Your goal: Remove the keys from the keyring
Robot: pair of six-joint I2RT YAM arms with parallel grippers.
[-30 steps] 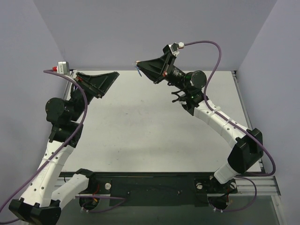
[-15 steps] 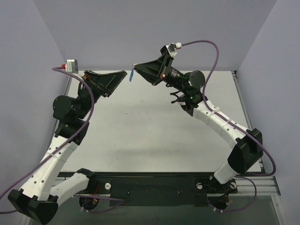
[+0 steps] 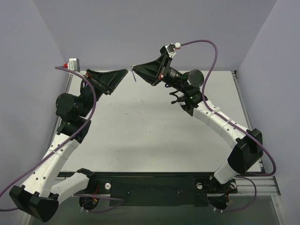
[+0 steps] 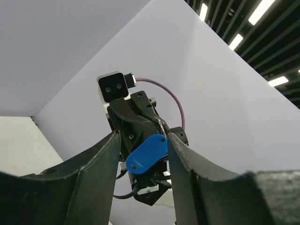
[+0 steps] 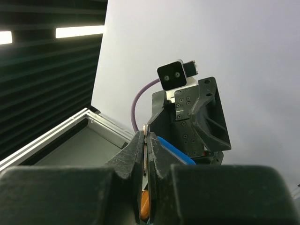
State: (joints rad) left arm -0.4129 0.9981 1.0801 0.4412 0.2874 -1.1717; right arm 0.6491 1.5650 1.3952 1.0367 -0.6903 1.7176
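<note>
Both claws meet in mid-air above the far side of the table [image 3: 140, 126], tip to tip. Our right gripper [image 3: 133, 69] has its jaws pressed together on a thin sliver of metal that stands edge-on between them in its wrist view. We take it for the metal end of the keyring [image 5: 146, 135], though we cannot tell whether it is ring or key. Our left gripper [image 3: 125, 72] has its jaws apart, and its own camera looks through the gap at the blue tag [image 4: 146, 153], which hangs slantwise off the right claw's tip. The tag sits close to the left fingers [image 4: 93, 164] on both sides, but we cannot tell whether it touches either. The key we cannot pick out on its own.

We judge that the separating pull is not yet made, and the risks lie in how little there is to hold. If the left jaws shut on the tag alone and draw away, the whole bunch may slide out of the right pinch instead of the key working round the ring. A loosened pinch would drop everything to the table below. With the tips this near, a small misjudgement would knock finger against finger and twist the ring out of line.
</note>
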